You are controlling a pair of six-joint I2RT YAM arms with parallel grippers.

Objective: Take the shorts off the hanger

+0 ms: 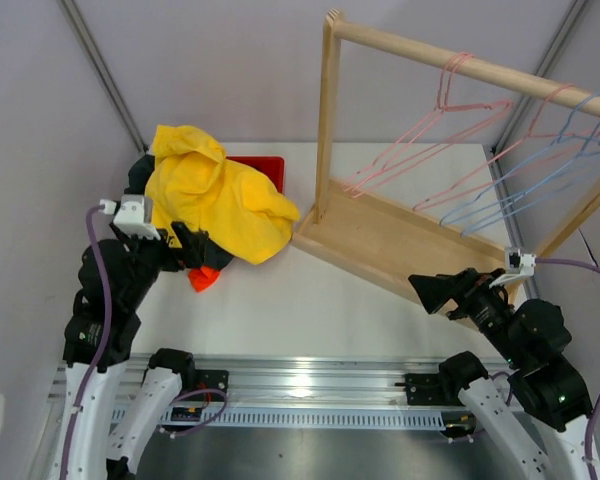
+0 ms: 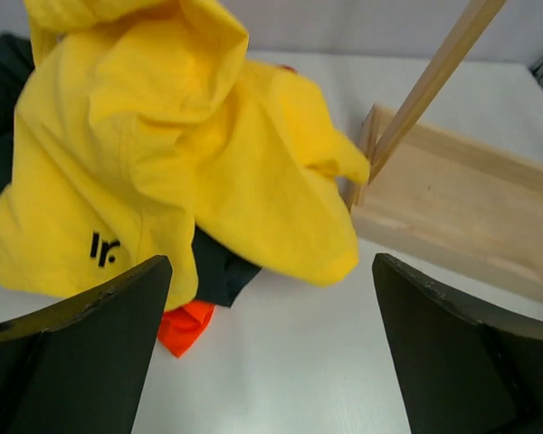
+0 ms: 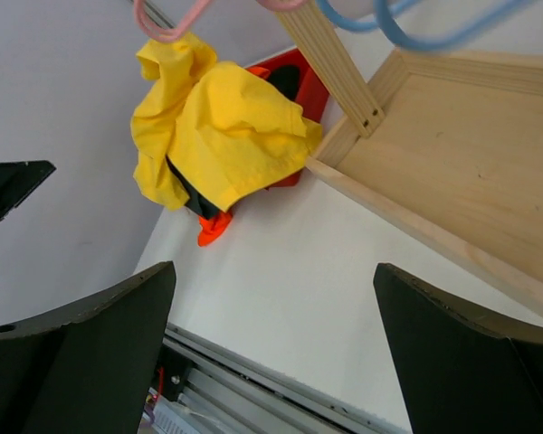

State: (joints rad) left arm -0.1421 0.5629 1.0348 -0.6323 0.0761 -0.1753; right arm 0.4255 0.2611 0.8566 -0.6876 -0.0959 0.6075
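The bright yellow shorts (image 1: 215, 195) lie crumpled on top of a pile at the table's far left. They also show in the left wrist view (image 2: 181, 154) and the right wrist view (image 3: 222, 136). The orange shorts (image 1: 205, 278) stick out at the pile's near edge, and a black pair (image 2: 219, 271) shows under the yellow. More dark fabric (image 2: 0, 99) lies at the pile's left. The pink patterned pair is hidden. The hangers (image 1: 450, 130), pink and blue, hang bare on the wooden rack (image 1: 380, 235). My left gripper (image 1: 185, 245) is open and empty just in front of the pile. My right gripper (image 1: 435, 290) is open and empty near the rack's front edge.
A red tray (image 1: 265, 168) lies under the back of the pile. The rack's wooden base (image 3: 452, 172) and upright post (image 1: 327, 120) fill the right half of the table. Grey walls close in the left and back.
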